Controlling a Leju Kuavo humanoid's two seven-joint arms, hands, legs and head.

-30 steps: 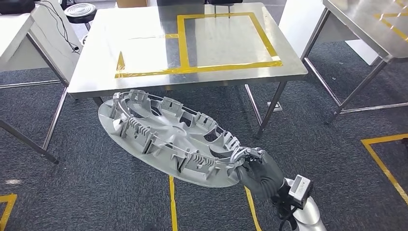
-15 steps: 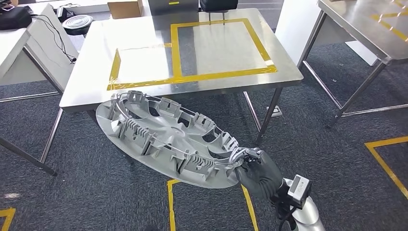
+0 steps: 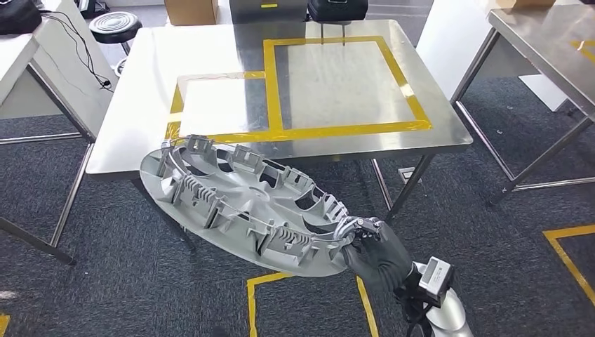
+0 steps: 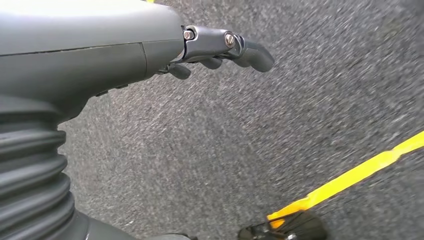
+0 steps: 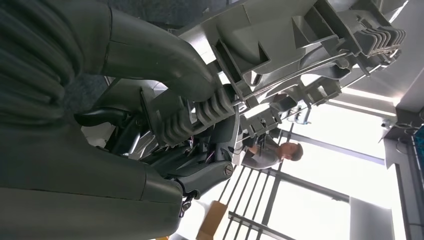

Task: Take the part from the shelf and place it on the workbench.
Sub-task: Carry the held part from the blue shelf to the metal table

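Note:
The part is a large silver wheel cover [image 3: 238, 207], round with ribbed clips on its inner face, held tilted in the air in front of the steel workbench [image 3: 140, 105]. My right hand [image 3: 375, 254] grips its near rim, and the right wrist view shows the thumb [image 5: 160, 60] pressed over the ribbed edge of the cover [image 5: 300, 50]. The cover's far rim overlaps the workbench's front edge in the head view. My left hand [image 4: 220, 47] hangs over the carpet with fingers slightly curled and nothing in it.
Yellow tape marks rectangles [image 3: 337, 84] on the workbench top. A second steel table [image 3: 554, 63] stands to the right, a white table [image 3: 28, 56] and a stool [image 3: 112, 24] to the left. Yellow tape lines [image 3: 252, 302] cross the grey carpet. A person [image 5: 272, 152] stands in the distance.
The camera has moved closer to the workbench and shifted, so the table sits lower and more central. The wheel cover stays in my right hand, unchanged in grip.

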